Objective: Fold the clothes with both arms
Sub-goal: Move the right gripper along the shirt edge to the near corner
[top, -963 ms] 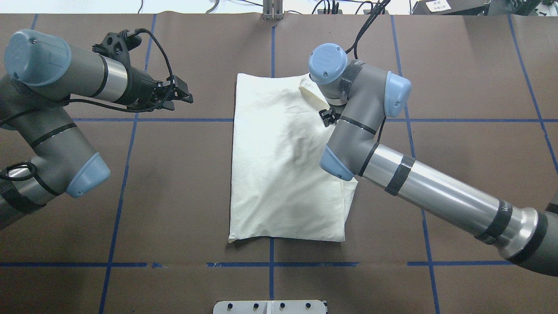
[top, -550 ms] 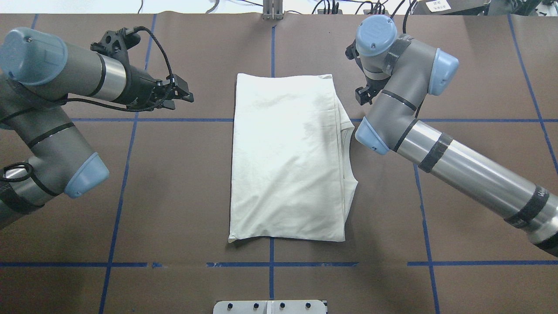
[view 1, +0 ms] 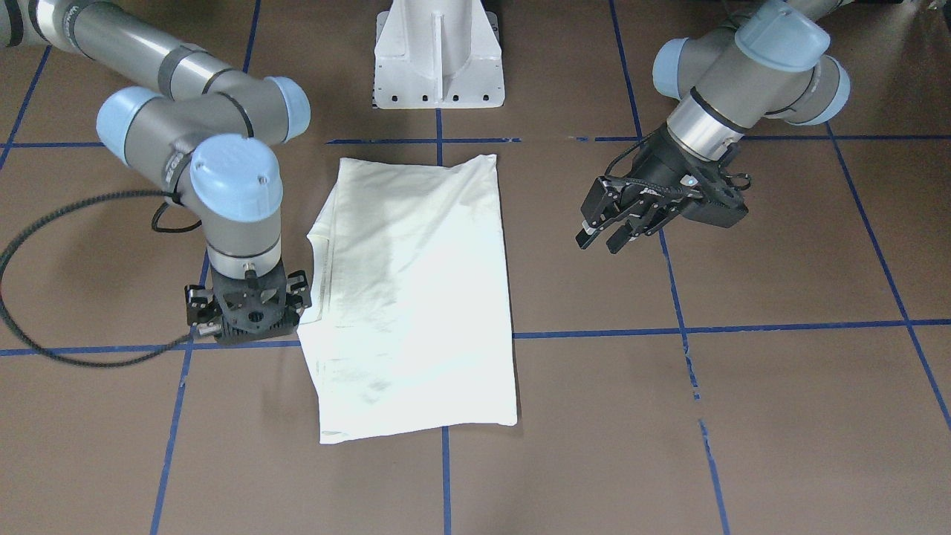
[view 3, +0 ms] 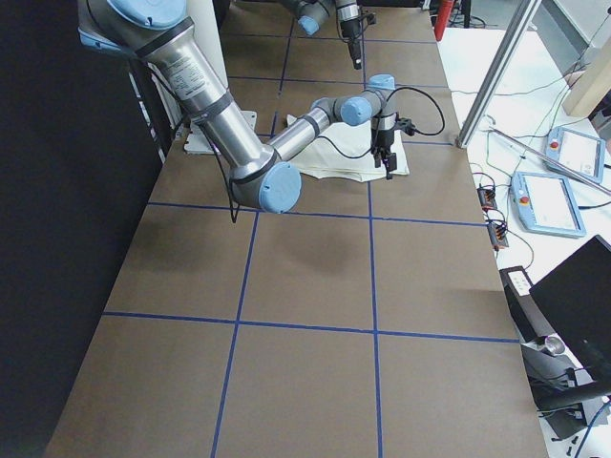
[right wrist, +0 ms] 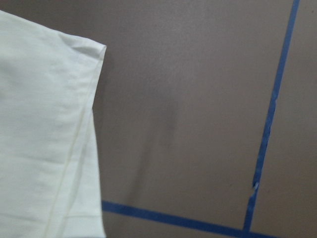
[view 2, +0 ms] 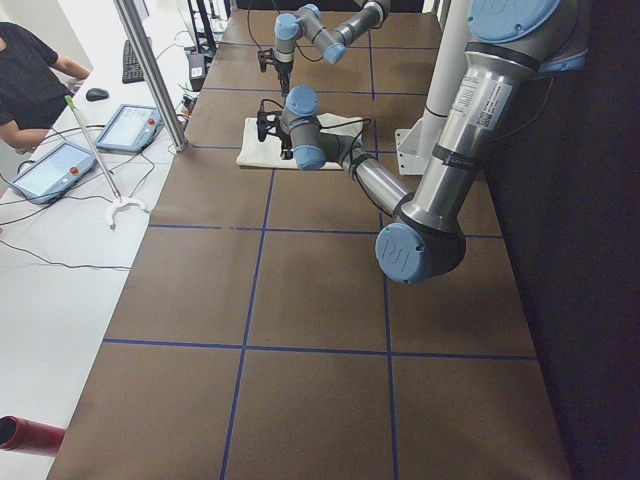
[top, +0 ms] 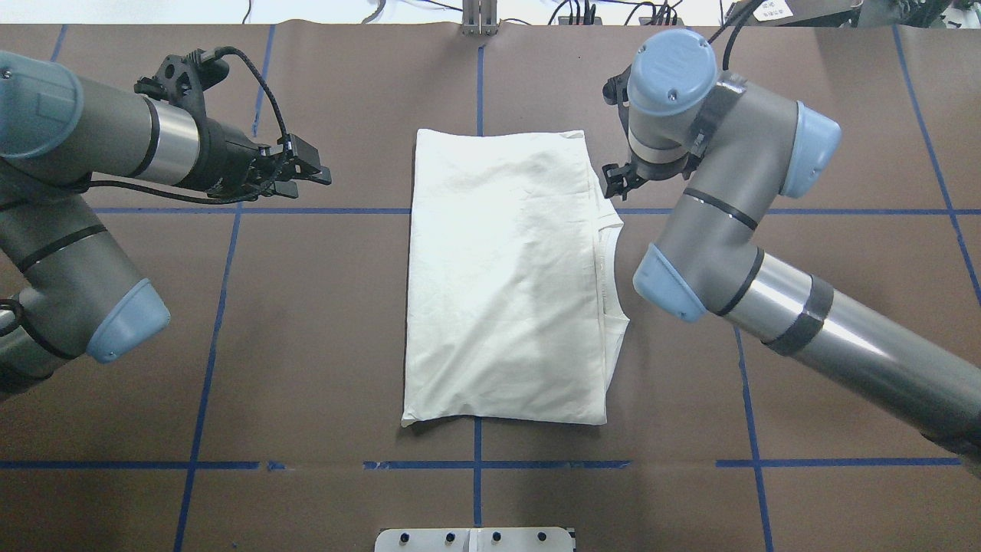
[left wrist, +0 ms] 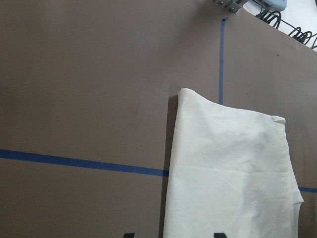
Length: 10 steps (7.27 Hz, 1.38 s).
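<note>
The cream T-shirt lies folded into 1 long rectangle, plain side up, in the middle of the brown table, about midway between its left and right ends; its 2 short edges face the robot's edge and the operators' edge, and 1 blue tape line runs lengthwise under the T-shirt and another passes under the part nearer the operators' edge. Along the long edge facing the table's right end, lower layers stick out past the top layer.

The right arm reaches in from the right end; the right gripper points straight down just beside that long edge, near the T-shirt's corner toward the operators' edge; its linkages are spread wide, so it stands parted and holds nothing; whether it touches the cloth I cannot tell.

The left arm comes in from the left end; the left gripper hangs above the table, aimed mostly down, tilted toward the T-shirt and well apart from it; its 2 fingers are apart with nothing between them.

A white pedestal stands at the middle of the robot's edge.
</note>
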Tool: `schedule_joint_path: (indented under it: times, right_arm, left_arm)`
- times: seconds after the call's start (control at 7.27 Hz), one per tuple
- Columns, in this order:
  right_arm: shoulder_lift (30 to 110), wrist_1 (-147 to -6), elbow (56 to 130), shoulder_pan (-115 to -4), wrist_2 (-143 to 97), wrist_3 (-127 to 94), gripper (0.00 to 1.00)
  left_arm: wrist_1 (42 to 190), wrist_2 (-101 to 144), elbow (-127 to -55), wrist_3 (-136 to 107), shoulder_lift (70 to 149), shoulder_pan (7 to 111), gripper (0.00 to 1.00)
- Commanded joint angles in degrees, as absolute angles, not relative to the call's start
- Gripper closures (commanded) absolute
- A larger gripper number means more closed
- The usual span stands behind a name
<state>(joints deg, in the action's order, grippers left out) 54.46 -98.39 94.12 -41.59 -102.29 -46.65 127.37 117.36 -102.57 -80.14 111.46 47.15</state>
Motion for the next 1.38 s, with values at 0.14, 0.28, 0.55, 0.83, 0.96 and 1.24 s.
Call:
schedule_joint_path:
  times: [0.14,0.28,0.55,0.83,0.96,1.24]
  right_arm:
    - [63.44,-98.7,112.82,-28.69,-98.21,-87.4,0.0]
    - [63.37,-98.7,113.37,-24.56,-97.74,-100.33,0.01]
    - [63.46,-98.7,112.85,-17.43,-94.06,-115.87,0.21]
    - [62.23,-98.61,110.67,-14.42,-94.13,-120.4,0.23]
    - [62.31,-98.61,110.57,-13.72,-93.96,-120.76,0.26]
    - [62.67,-98.61,110.39,-14.58,-93.96,-120.85,0.29]
  left_arm:
    - [127.44,117.25,-102.83,-79.54,111.27,47.02,0.39]
    - [127.35,117.25,-102.92,-79.63,111.27,47.02,0.39]
    - [127.35,116.98,-101.96,-80.15,111.71,46.67,0.39]
    - [127.35,116.72,-101.78,-80.07,111.45,46.67,0.39]
    - [127.35,116.63,-101.34,-79.98,111.36,46.67,0.39]
    - [127.35,116.54,-101.51,-79.98,111.18,46.67,0.38]
